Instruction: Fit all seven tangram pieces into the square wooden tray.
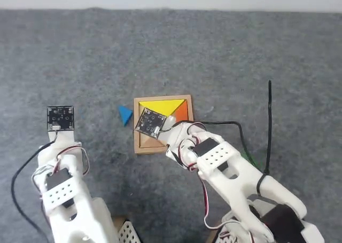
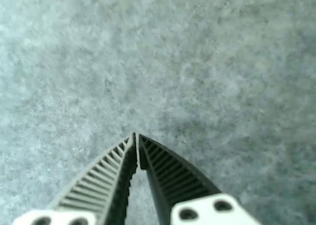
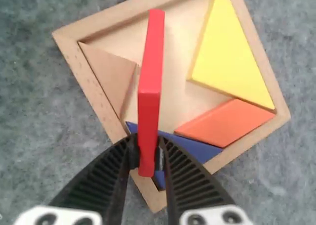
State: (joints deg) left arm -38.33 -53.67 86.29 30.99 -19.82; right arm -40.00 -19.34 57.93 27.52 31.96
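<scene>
High view: square wooden tray point(image 1: 152, 150) sits mid-table on grey felt-like table cover point(image 1: 240, 51), with large yellow wooden triangle point(image 1: 160, 107) and orange wooden parallelogram point(image 1: 183, 112) already inside. Small blue wooden triangle point(image 1: 125, 115) lies loose on the cover just beside the tray, outside it. Right arm point(image 1: 219, 160) hangs over the tray and its wrist hides the tray's middle. Left arm point(image 1: 61, 184) is parked well apart from the tray. Left wrist view: left gripper point(image 2: 137, 138) is clenched tip to tip with nothing between, over bare cover. Right wrist view: right gripper point(image 3: 146, 143) is clamped on a red flat wooden piece point(image 3: 150, 76), held on edge and upright above the tray's open middle. Plain tan wooden triangle point(image 3: 111, 74) lies against one tray wall, and a dark blue wooden piece point(image 3: 192, 148) lies beside the orange one. Judged step: placing red. Risks: the piece is on edge, so letting go as is could tip it either way, leaving it propped on the tan triangle or dark blue piece instead of flat. The gap looks tight, so a slight twist could jam a corner or nudge seated pieces. Pressing down could skid the tray on the cover.
</scene>
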